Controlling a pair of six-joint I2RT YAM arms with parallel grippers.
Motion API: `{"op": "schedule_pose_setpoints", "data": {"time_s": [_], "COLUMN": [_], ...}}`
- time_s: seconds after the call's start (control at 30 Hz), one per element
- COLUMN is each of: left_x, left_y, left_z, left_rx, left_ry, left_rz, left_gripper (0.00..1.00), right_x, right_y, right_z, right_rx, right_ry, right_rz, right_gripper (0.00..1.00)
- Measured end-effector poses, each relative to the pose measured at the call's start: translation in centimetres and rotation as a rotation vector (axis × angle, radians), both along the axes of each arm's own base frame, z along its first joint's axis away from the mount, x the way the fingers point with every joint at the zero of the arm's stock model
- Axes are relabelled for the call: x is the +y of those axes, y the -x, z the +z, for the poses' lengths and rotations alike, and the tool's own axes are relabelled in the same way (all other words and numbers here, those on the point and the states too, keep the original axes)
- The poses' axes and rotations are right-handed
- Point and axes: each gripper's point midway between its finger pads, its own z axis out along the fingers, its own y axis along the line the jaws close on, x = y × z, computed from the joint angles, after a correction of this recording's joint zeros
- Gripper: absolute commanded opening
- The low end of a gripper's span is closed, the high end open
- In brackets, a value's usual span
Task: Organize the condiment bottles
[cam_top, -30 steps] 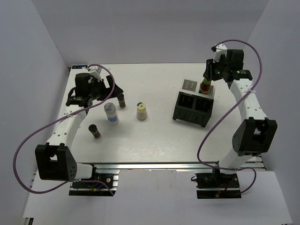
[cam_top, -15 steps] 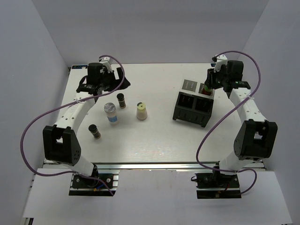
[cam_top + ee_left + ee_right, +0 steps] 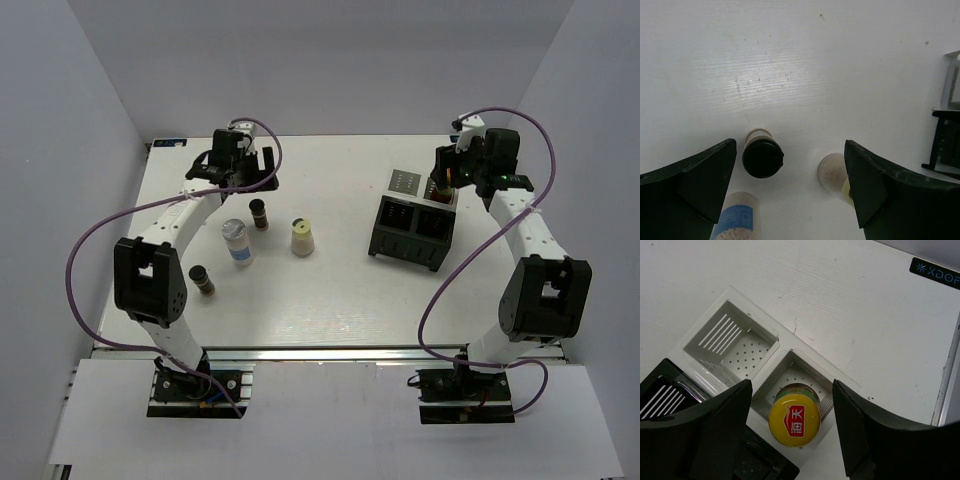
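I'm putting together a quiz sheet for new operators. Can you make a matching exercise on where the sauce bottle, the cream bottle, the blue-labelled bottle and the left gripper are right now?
Things
1. yellow-capped sauce bottle
2. cream bottle
3. blue-labelled bottle
4. left gripper

Places or states
A. on the table, between the far dark jar and the near dark jar
B. open, above the table
C. in a white compartment of the rack
D. the loose bottle standing nearest the rack

Pairs: 1-C, 2-D, 3-A, 4-B
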Motion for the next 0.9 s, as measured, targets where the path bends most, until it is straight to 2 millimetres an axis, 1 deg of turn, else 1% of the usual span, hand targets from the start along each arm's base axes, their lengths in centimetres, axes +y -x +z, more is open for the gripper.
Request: {"op": "schedule_pose_setpoints", "data": {"time_s": [0.03, 0.07, 0.1, 0.2, 0.27, 0.3, 0.4, 0.47, 0.5, 0.6, 0.67, 0.77, 0.9], "left_x": [-0.1, -0.1, -0.1, -0.1, -0.1, -0.1, 0.3, 0.9, 1.2, 1.8, 2.0, 2.1, 2.2], "left_y": [0.3, 0.4, 0.6, 0.8, 0.9, 1.0, 1.2, 1.3, 1.3, 1.3, 1.3, 1.5, 2.1], "left_z": [-0.5, -0.7, -0.9, -1.1, -1.3, -1.4, -1.6, -1.8, -2.0, -2.5, -3.1, -4.8, -6.9], "left_rx": [0.016, 0.022, 0.03, 0.035, 0.035, 0.035, 0.042, 0.051, 0.059, 0.083, 0.102, 0.151, 0.22], "left_ry": [-0.014, -0.026, -0.039, -0.068, -0.084, -0.092, -0.124, -0.15, -0.163, -0.192, -0.204, -0.219, -0.238], "left_rz": [-0.001, 0.0, 0.002, 0.01, 0.017, 0.021, 0.043, 0.066, 0.078, 0.103, 0.114, 0.119, 0.119], "left_gripper": [0.98, 0.98, 0.98, 0.98, 0.98, 0.98, 0.97, 0.95, 0.92, 0.89, 0.87, 0.84, 0.8], "right_x": [0.0, -0.1, -0.2, -0.4, -0.3, -0.3, 0.0, 0.1, 0.2, 0.5, 0.6, 0.9, 1.2], "right_y": [0.0, 0.0, 0.0, 0.1, 0.1, 0.2, 0.4, 0.4, 0.4, 0.2, 0.1, 0.2, 0.3], "right_z": [0.0, 0.0, 0.0, 0.1, 0.3, 0.5, 1.6, 2.7, 3.3, 5.2, 6.1, 6.6, 6.7], "right_rx": [0.0, 0.0, 0.001, -0.001, -0.005, -0.011, -0.038, -0.066, -0.081, -0.129, -0.152, -0.17, -0.171], "right_ry": [-0.001, -0.002, -0.003, -0.007, -0.009, -0.009, -0.008, 0.0, 0.001, 0.008, 0.007, 0.002, -0.007], "right_rz": [0.0, -0.001, -0.004, -0.008, -0.006, -0.002, 0.017, 0.036, 0.046, 0.066, 0.079, 0.095, 0.11], "right_gripper": [0.73, 0.77, 0.77, 0.86, 0.87, 0.89, 0.89, 0.89, 0.89, 0.89, 0.89, 0.89, 0.89]}}
